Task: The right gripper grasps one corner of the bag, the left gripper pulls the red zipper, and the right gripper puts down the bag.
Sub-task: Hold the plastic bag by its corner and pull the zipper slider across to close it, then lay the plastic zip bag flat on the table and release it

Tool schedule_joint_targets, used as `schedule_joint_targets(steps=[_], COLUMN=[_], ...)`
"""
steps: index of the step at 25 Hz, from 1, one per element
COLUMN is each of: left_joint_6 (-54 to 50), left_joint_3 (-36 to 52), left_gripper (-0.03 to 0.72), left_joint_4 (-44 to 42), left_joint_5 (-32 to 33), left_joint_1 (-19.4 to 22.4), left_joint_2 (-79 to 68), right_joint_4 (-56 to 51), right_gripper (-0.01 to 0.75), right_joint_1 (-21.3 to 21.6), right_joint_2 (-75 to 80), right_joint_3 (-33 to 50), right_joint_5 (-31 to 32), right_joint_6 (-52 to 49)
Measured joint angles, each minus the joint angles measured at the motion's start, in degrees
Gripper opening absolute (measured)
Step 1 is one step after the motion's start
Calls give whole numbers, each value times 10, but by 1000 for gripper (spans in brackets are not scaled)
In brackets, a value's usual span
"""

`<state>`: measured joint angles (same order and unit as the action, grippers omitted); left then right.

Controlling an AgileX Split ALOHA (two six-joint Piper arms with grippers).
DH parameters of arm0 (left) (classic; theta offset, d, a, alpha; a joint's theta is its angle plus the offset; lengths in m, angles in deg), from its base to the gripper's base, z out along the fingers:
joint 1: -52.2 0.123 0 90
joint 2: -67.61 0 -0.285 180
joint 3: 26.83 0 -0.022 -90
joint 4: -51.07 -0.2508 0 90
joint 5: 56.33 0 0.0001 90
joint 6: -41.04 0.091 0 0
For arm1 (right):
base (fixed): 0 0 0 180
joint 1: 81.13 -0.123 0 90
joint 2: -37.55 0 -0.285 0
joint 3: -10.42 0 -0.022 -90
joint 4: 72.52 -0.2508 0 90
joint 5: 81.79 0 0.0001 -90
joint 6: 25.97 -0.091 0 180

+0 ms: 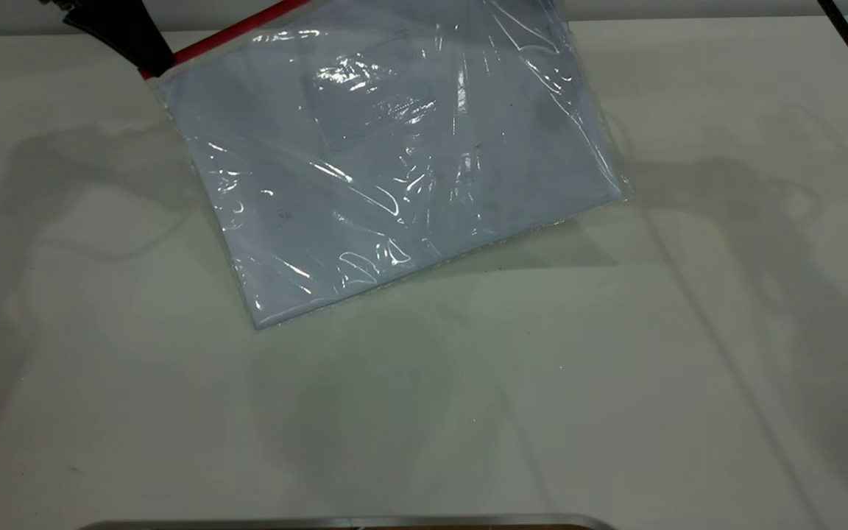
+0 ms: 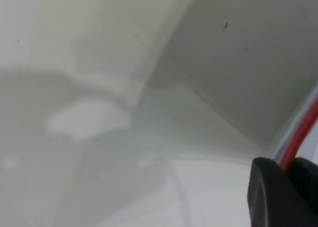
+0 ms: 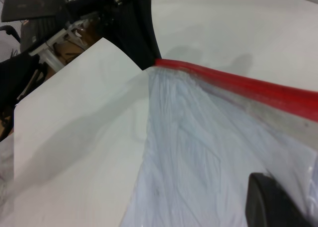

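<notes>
Left end effector [image 2: 285,187] pinches the red zipper [image 2: 300,135]; right end effector's grip is unclear.

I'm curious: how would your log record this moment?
left gripper: shut on red zipper | bag: lifted, tilted | right gripper: at bag

The clear bag [image 1: 394,162] hangs tilted near the counter's far edge, its low corner toward the counter middle; the red zipper [image 1: 236,29] runs along its raised top edge.
</notes>
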<state>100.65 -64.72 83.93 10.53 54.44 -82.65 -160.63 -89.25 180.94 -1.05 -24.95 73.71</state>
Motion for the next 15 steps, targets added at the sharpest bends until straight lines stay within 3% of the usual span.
schedule_joint_targets(steps=[3,8,12,15], left_joint_6=[-1,-9,-9,-7], left_joint_3=[-1,-5,-6,-6], left_gripper=[135,282,360,370], left_joint_4=[17,62,161,221], left_joint_5=[0,0,0,0], left_joint_1=[3,4,4,4], left_joint_2=[13,82,143,189], right_joint_4=[-7,-14,0,84], right_gripper=[48,120,251,336], right_joint_1=[2,2,3,5], right_joint_2=[14,71,115,122], right_joint_3=[0,0,0,0], right_joint_5=[-6,-68,-153,-212], right_joint_6=[-11,-61,-110,-153])
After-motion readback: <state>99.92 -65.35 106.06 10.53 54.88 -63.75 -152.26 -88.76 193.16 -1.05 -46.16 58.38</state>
